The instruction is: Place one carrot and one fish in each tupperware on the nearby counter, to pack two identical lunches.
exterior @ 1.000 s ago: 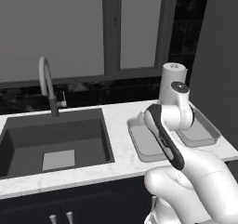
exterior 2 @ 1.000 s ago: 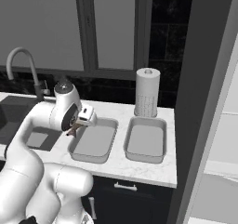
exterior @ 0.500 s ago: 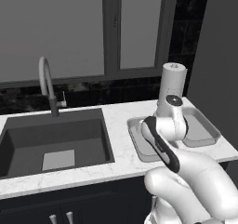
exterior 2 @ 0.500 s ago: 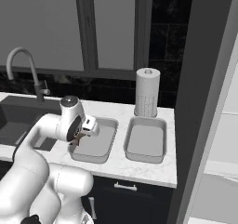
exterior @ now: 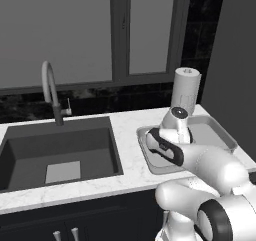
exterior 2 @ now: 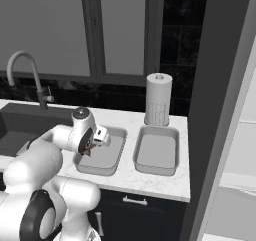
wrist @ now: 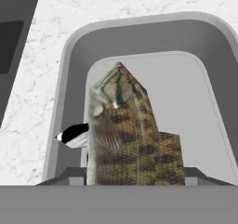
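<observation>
Holding fish (wrist: 125, 135) clamped in gripper (exterior 2: 93, 144), hovering over tupperware (wrist: 209, 46) on bench (wrist: 46, 56). Fish likely slippery, stiff; mid-body grip suits.

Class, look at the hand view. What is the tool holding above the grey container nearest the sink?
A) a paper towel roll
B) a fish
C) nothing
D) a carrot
B: a mottled brown, striped fish sits in the tool, over the tupperware beside the sink.
</observation>
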